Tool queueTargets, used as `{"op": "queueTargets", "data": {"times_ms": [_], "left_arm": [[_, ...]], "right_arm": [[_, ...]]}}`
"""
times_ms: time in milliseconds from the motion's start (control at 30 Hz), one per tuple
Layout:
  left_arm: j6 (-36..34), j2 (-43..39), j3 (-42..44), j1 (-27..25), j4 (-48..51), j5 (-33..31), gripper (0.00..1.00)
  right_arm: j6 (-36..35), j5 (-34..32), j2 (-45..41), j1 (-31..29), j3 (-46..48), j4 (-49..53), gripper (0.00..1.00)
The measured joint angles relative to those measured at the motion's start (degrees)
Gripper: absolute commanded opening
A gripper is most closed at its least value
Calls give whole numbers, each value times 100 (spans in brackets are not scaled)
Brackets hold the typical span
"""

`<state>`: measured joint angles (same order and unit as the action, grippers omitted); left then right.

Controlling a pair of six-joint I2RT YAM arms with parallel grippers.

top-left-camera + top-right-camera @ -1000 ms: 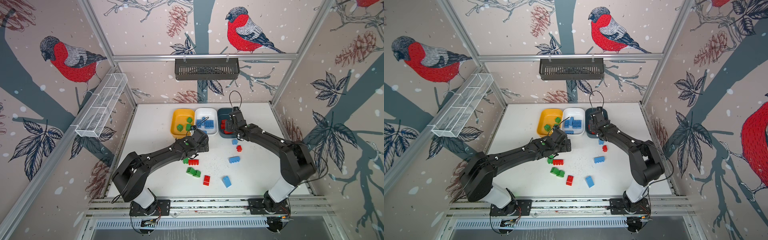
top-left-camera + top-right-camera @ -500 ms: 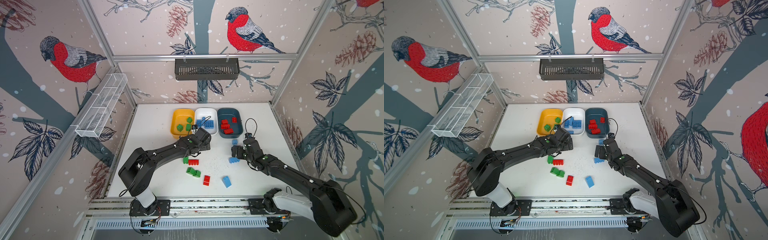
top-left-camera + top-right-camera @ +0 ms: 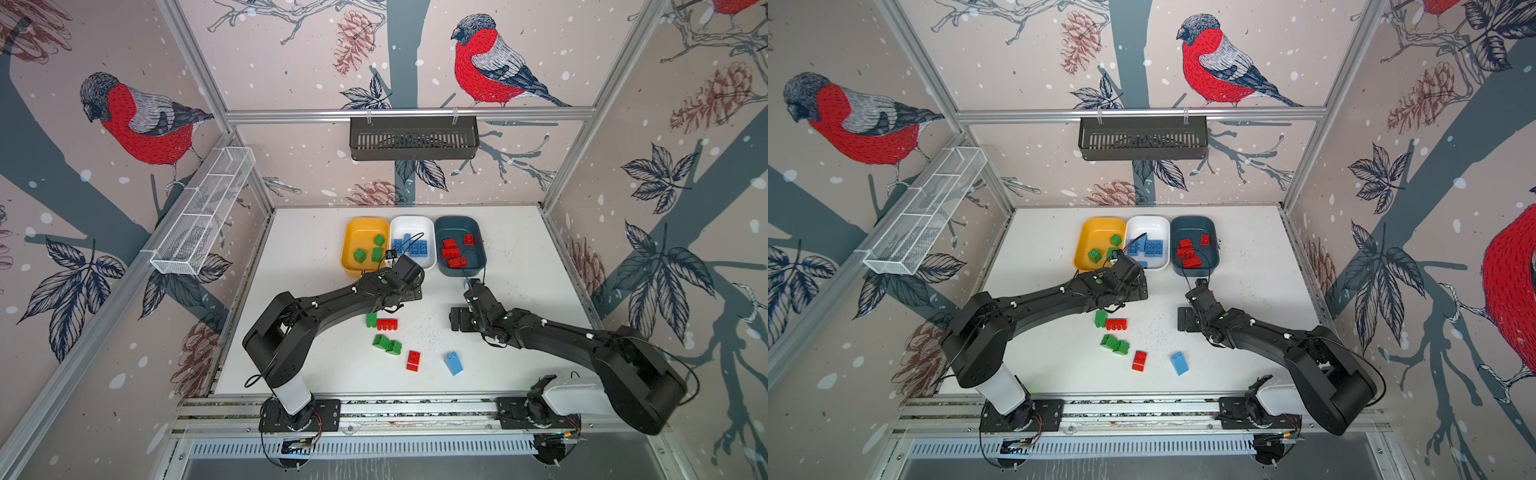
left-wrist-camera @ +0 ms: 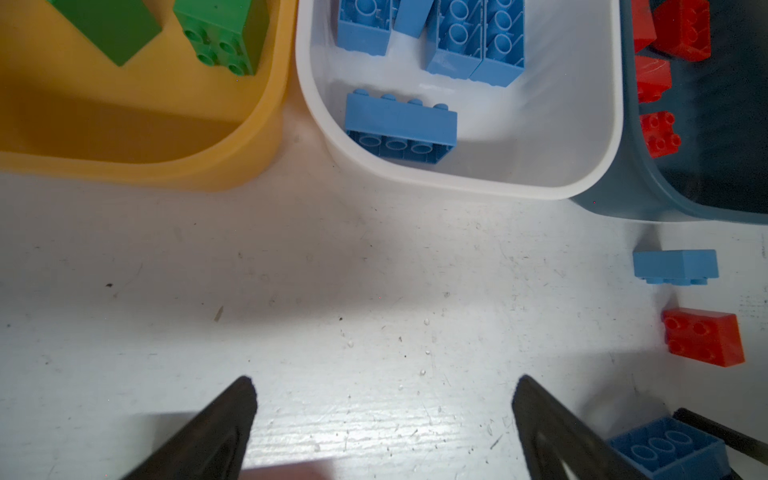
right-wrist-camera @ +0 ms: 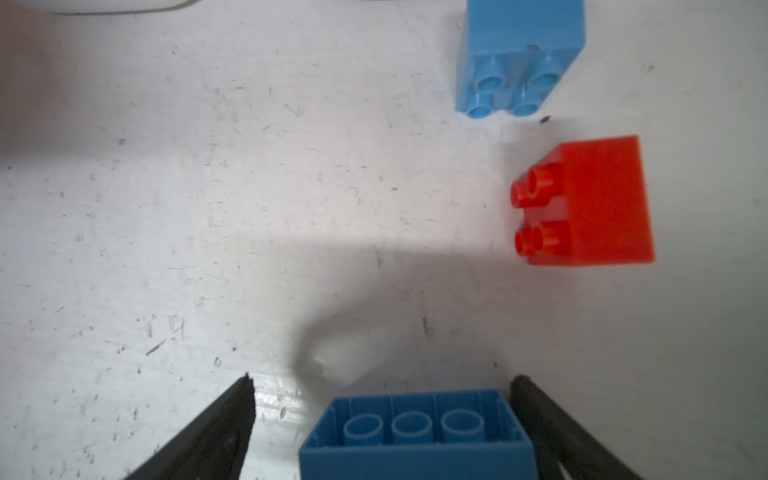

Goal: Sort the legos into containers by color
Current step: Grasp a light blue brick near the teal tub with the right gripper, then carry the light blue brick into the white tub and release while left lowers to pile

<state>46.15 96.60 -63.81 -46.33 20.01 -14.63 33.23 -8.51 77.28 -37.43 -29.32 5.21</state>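
Three containers stand in a row at the back: a yellow tub (image 3: 360,230) with green legos, a white tub (image 3: 411,224) with blue ones, a teal tub (image 3: 457,226) with red ones. My left gripper (image 4: 384,415) hangs open over bare table in front of the white tub (image 4: 540,183). My right gripper (image 5: 382,415) is open around a blue brick (image 5: 415,432) on its side, which lies close to one finger. A small blue brick (image 5: 519,54) and a red one (image 5: 590,203) lie beyond it. Green (image 3: 386,344), red (image 3: 387,324) (image 3: 413,360) and blue (image 3: 453,363) legos lie loose mid-table.
A white wire-mesh basket (image 3: 203,216) hangs on the left wall and a black slotted basket (image 3: 413,139) on the back rail. Both arms' bases stand on the metal rail (image 3: 415,409) at the front edge. The cell walls close in on three sides.
My right gripper has come back from the teal tub and down over the blue brick on the table. The left gripper has stayed in front of the white tub.
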Motion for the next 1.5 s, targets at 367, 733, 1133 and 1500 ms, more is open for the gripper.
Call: {"op": "queueTargets", "data": {"times_ms": [367,733,1133,1500], "left_arm": [[48,-9,26,0,15,-35,97],[98,-96,98,0,33,-63,97],[142,-909,417,35,-136,-348,97],[490,-1908,1276,459,-317,-638,97]], "right_arm": [[105,-533,192,-219,-98,210,73],[122,-697,201,-299,-166,387,57],[-369,-291,-376,-525,-1012,-146,55],[-831,-225,2063,-345,-3552,-568,58]]}}
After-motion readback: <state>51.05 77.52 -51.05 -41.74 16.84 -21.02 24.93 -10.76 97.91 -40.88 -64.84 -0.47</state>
